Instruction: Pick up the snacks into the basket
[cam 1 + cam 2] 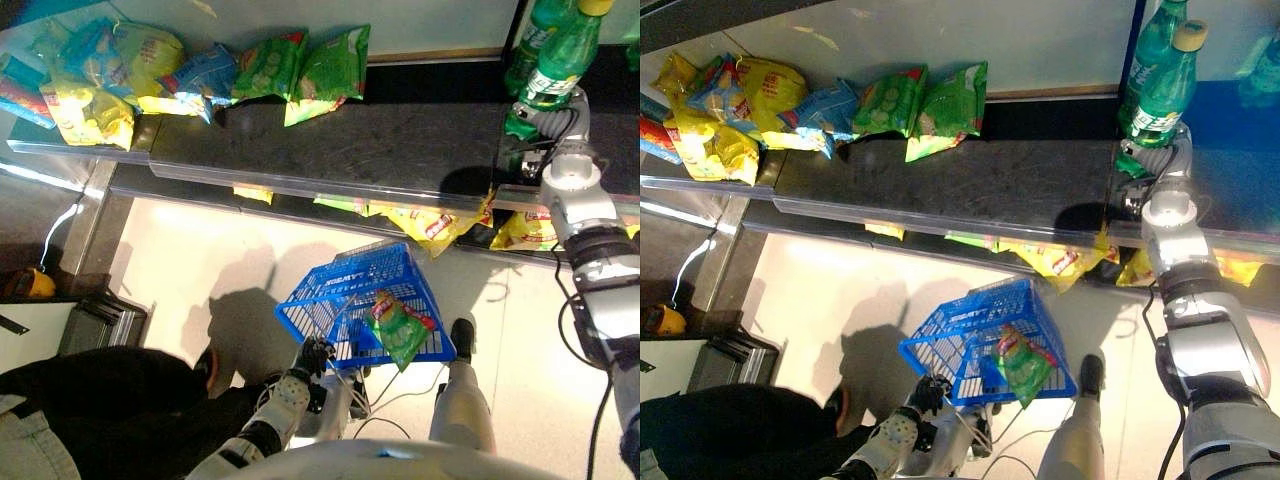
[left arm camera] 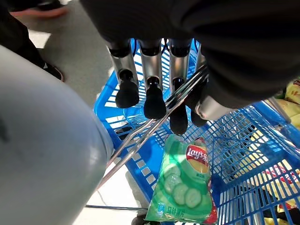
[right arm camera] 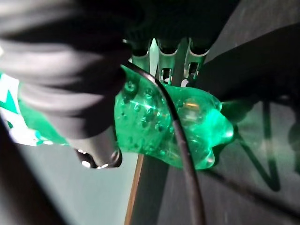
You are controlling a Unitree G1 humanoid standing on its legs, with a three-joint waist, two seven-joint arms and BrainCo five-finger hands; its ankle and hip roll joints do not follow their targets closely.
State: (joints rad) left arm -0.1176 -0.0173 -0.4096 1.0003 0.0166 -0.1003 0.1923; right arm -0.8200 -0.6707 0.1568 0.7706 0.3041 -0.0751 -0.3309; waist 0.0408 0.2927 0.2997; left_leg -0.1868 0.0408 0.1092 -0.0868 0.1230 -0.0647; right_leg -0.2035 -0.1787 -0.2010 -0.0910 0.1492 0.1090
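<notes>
My left hand (image 1: 311, 357) hangs low over the floor, its fingers (image 2: 154, 99) curled round the wire handle (image 2: 157, 124) of a blue basket (image 1: 300, 303). A green bag of crisps (image 1: 398, 327) lies tilted inside the basket at its near corner. On the dark shelf (image 1: 380, 145), two green bags (image 1: 310, 65), a blue bag (image 1: 205, 75) and several yellow bags (image 1: 120, 70) lie in a row at the back left. My right hand (image 1: 545, 118) is up at the shelf's right end, closing round the base of a green bottle (image 3: 164, 126) that stands upright (image 1: 560, 55).
A second green bottle (image 1: 535, 35) stands just behind the first one. More yellow bags (image 1: 430, 225) poke out from the lower shelf. A person in dark clothes (image 1: 90, 400) is at the lower left, beside a metal rack (image 1: 105, 320).
</notes>
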